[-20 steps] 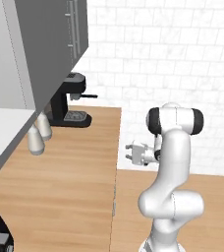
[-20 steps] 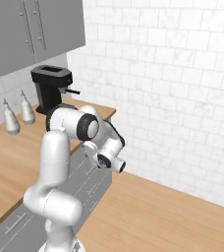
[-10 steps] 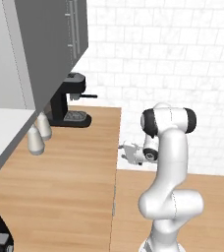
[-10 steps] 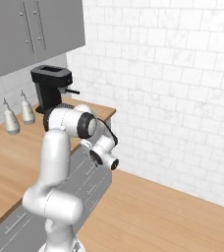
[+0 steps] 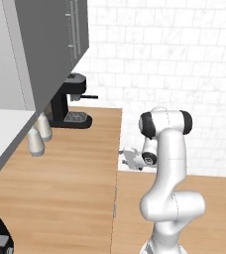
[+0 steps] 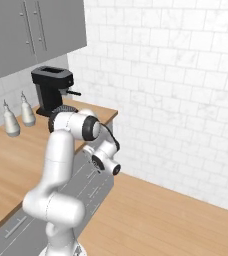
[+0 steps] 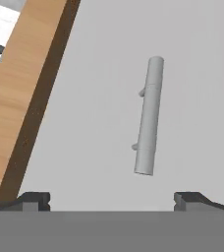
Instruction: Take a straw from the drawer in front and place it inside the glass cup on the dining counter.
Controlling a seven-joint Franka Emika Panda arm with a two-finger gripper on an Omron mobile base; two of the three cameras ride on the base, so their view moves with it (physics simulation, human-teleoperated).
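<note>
One coffee machine [image 5: 69,101] and two pale bottles [image 5: 39,133] stand on the wood-topped desk [image 5: 65,173]. The single white arm [image 5: 165,163] rises from its base, elbow high, forearm bent down so the end effector [image 5: 127,158] hangs just off the desk's edge, facing the grey drawer [image 7: 109,88] front. Its fingers [image 7: 35,199] stand released, wide apart, with one bar handle [image 7: 148,115] between them, untouched.

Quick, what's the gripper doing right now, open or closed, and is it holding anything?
Gripper: open, jaws spread wide and empty, facing a grey drawer front with its bar handle ahead between the fingertips, not touching it.
</note>
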